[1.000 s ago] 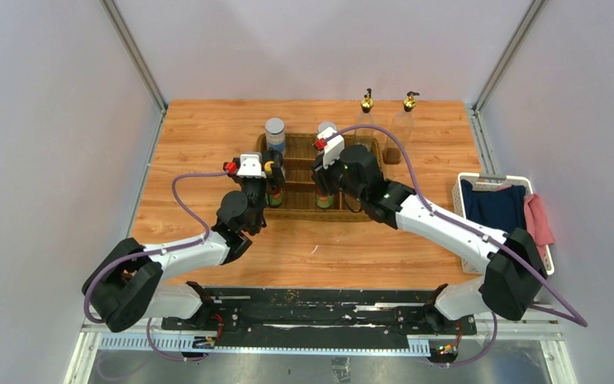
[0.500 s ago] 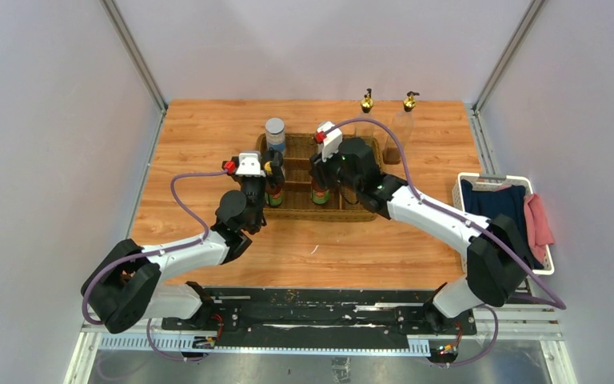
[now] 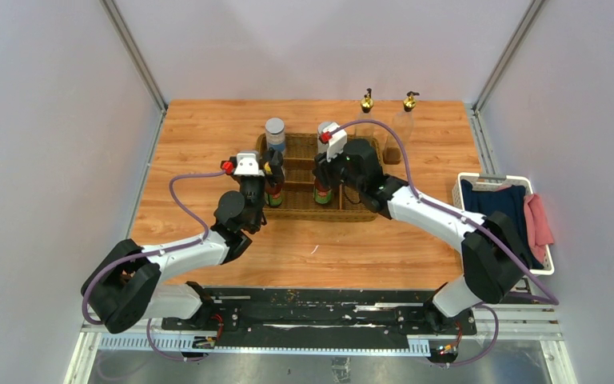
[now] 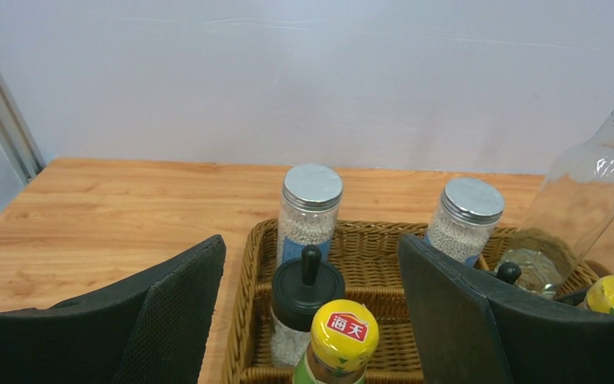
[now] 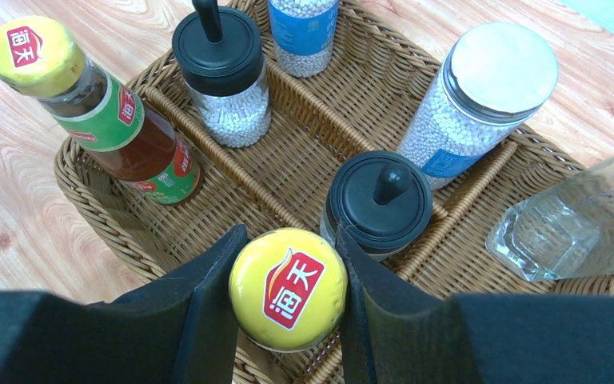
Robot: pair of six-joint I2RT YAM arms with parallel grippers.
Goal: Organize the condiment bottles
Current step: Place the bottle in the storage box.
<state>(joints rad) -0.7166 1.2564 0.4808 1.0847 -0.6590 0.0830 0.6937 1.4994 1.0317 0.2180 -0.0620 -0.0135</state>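
Wood-grain table (image 3: 208, 136) carries a wicker basket (image 5: 304, 152) that holds most of the condiment bottles. One yellow-capped bottle (image 5: 288, 288) is at the basket's near middle. The right gripper (image 5: 288, 240) is clenched on its cap. A black-capped jar (image 5: 378, 204) is just behind it, and a grey-lidded jar (image 5: 480, 96) stands beyond that.

The second yellow-capped bottle (image 4: 344, 336) stands upright in the near left section. It is between the fingers of the left gripper (image 4: 312, 248), which are spread wide and clear of it. Behind it come the second black-capped jar (image 4: 308, 292) and the second grey-lidded jar (image 4: 312, 208).

A gold-topped bottle (image 4: 592, 176) stands at the basket's right end. The other gold-topped bottle (image 3: 408, 108) is further right, near the table's back edge. At the right edge sits a white bin (image 3: 488, 178) with blue and pink cloths.
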